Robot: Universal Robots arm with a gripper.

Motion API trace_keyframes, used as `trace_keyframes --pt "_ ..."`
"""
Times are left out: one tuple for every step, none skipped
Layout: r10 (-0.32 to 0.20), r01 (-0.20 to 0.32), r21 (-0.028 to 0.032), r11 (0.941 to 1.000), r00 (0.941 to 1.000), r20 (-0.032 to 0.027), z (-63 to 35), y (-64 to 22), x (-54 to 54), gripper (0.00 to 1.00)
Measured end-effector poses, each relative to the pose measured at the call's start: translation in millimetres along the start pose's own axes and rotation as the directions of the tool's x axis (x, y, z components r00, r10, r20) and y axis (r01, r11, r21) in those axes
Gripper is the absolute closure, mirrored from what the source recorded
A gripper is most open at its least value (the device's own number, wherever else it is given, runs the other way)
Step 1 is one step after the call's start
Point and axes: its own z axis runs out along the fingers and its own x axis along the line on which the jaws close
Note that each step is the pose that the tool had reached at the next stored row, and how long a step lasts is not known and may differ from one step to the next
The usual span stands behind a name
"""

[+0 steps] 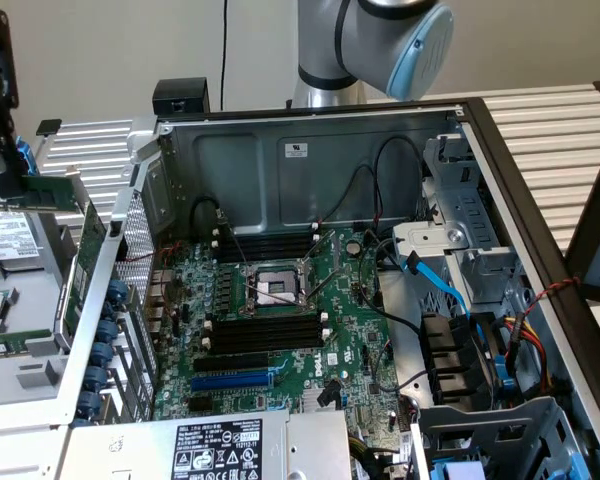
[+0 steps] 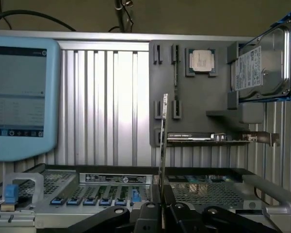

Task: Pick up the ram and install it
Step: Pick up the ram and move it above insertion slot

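Black gripper [image 2: 162, 208] closed nearly tight on the ram [image 2: 164, 141], green stick held edge-on and jutting straight out from the fingertips, open computer case [image 2: 111, 171] behind, grey parts tray [image 2: 194, 111] with processor [image 2: 202, 60] and hard drive [image 2: 259, 65] farthest back

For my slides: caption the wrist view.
Gripper holds the ram edge-on before a tray with CPU and hard drive.
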Motion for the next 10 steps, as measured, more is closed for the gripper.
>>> trace_keyframes --pt "0.000 0.000 -0.0017 1.0000 1.0000 0.0001 0.1 -0.8 0.0 0.86" --pt "0.000 0.000 -0.0017 1.0000 1.0000 0.0002 0.1 -0.7 0.0 0.86" --pt "0.000 0.000 -0.0017 1.0000 1.0000 0.0002 0.1 -0.8 0.0 0.86" --pt "0.000 0.000 -0.0031 1.0000 1.0000 -0.0001 0.0 -4.0 0.0 0.86" --pt "0.000 0.000 -0.0030 1.0000 1.0000 -0.0006 0.0 -8.5 -0.1 0.86" --pt "0.000 0.000 -0.0029 1.0000 1.0000 -0.0019 0.2 -13.0 -0.1 0.86" --pt "0.000 0.000 -0.0028 1.0000 1.0000 -0.0040 0.2 -17.5 -0.1 0.86" --pt "0.000 0.000 -0.0028 1.0000 1.0000 -0.0065 0.3 -22.0 -0.2 0.86" --pt "0.000 0.000 -0.0028 1.0000 1.0000 -0.0094 0.3 -26.5 -0.2 0.86" --pt "0.000 0.000 -0.0027 1.0000 0.9999 -0.0119 0.4 -31.1 -0.3 0.86"
